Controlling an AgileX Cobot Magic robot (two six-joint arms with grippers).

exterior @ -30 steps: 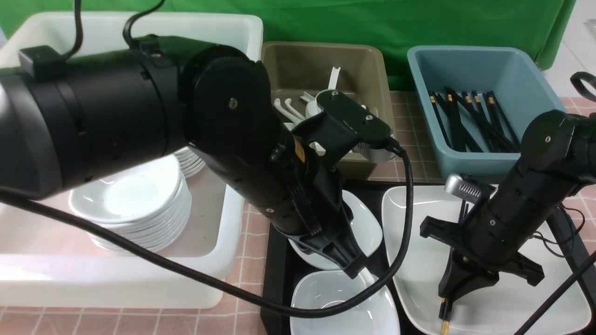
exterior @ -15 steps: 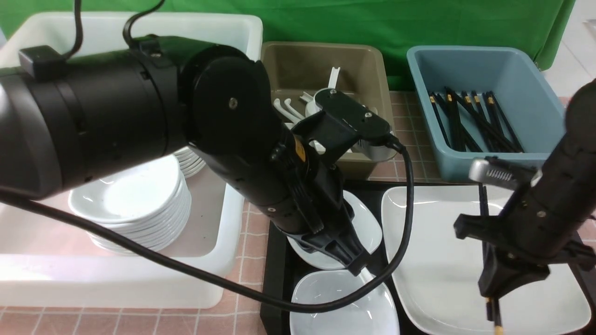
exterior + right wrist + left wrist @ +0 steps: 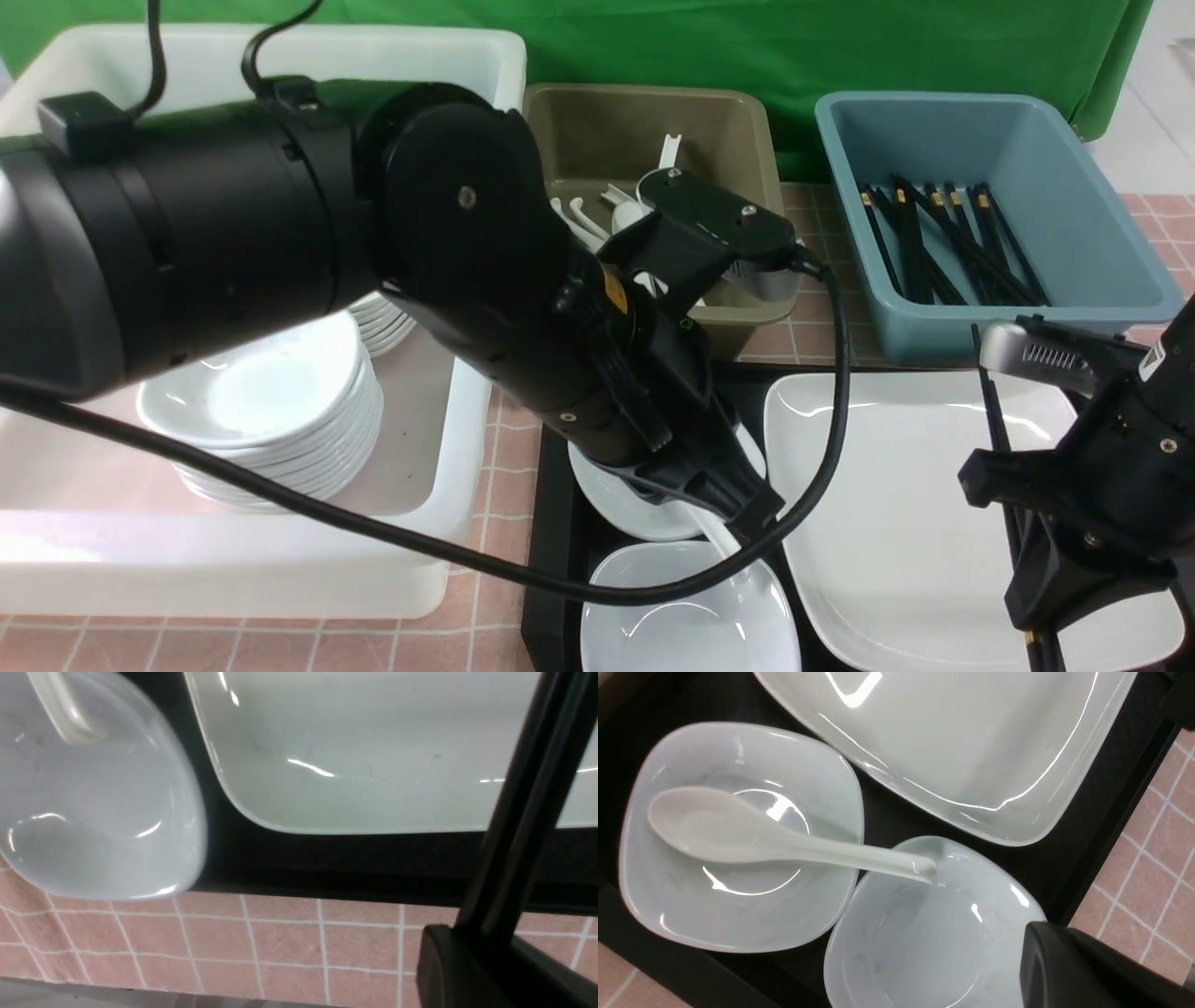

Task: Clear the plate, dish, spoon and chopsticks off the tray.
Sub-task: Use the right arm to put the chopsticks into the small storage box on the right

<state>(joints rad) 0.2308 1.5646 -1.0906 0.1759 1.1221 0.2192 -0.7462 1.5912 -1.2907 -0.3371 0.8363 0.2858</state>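
Right, the spoon's handle points back at the left gripper

Over the tray (image 3: 551,523), the left gripper (image 3: 752,511) hangs high with its jaws pressed together and nothing between them. The spoon (image 3: 752,840) is not in hand. It lies bridging two dishes, its bowl resting in the farther dish (image 3: 611,495) and its handle reaching back toward the robot, the end poised over the rim of the nearer dish (image 3: 672,621).

That long axis is the whole story here. From the front, the fingertips sit well above the handle. The left wrist view shows a dark finger (image 3: 1087,970) out past the handle's end, near it but apart. So the handle end is the part closest to this arm, and the bowl is the far part, hidden under the arm from the front. My read is that the jaws would need to spread and straddle the handle across its width before any lift. The olive tub (image 3: 644,121), with white spoons in it, lies forward of the tray.

On the other side, the right gripper (image 3: 1032,611) is pinching the chopsticks (image 3: 528,793). They stand steeply through it, a glint of gold at the low end, above the right part of the plate (image 3: 887,523). The blue tub (image 3: 1102,196), holding black chopsticks, sits ahead beyond the plate, and the right arm is plainly the nearer one for it.
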